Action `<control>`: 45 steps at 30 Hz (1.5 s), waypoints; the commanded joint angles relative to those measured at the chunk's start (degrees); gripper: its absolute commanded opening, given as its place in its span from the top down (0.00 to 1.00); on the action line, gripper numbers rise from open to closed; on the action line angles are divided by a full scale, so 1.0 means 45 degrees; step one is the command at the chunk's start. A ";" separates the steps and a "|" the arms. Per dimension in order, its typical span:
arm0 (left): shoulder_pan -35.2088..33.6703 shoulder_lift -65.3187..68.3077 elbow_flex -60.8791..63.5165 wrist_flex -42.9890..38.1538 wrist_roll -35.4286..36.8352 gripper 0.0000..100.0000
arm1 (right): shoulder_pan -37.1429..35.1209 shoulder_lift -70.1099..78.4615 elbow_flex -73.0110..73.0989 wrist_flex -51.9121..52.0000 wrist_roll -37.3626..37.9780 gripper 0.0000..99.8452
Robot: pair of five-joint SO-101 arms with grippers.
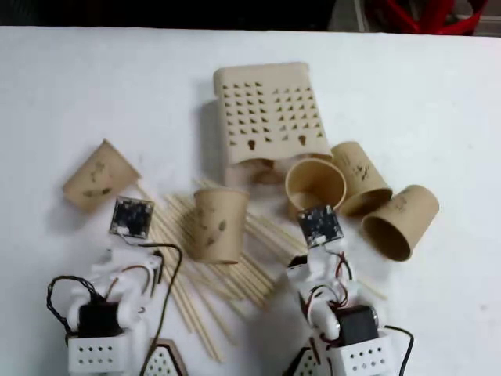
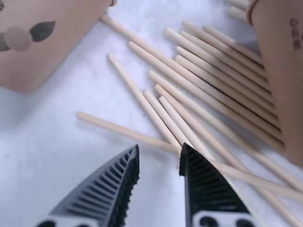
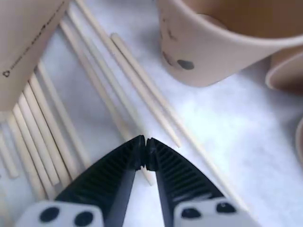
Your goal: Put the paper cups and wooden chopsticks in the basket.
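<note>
The beige perforated basket (image 1: 266,117) lies at the back centre of the table. Paper cups (image 1: 99,175) surround a spread of wooden chopsticks (image 1: 203,274): one on its side at the left, one on its side in the middle, one upright (image 1: 315,185) by the basket, and two on their sides (image 1: 401,221) at the right. My left gripper (image 2: 159,153) is open just above the chopsticks (image 2: 208,90), with one stick crossing under its tips. My right gripper (image 3: 144,142) is shut, with a chopstick (image 3: 118,71) running in between its fingers, next to the upright cup (image 3: 222,42).
Both arms reach in from the front, the left arm (image 1: 109,305) and the right arm (image 1: 344,321), each trailing black cables. The white table (image 1: 63,94) has free room at the back left and back right. A dark strip and a red object lie beyond the far edge.
</note>
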 commanded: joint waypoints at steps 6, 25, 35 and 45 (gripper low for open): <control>-0.0107 0.0147 -0.0059 0.0059 -0.0020 0.85 | -0.0088 0.0068 -0.0098 0.0147 0.0059 0.98; -0.0107 0.0147 -0.0059 0.0059 -0.0020 0.85 | -0.0088 0.0068 -0.0098 0.0147 0.0059 0.98; -0.0029 0.0147 -0.0059 0.0059 -0.0020 0.85 | -0.0440 0.0068 -0.0098 0.0147 0.0059 0.98; -0.0127 0.0127 -0.2305 0.0059 -0.0117 0.85 | -0.0322 0.0068 -0.0469 0.0107 0.0059 0.98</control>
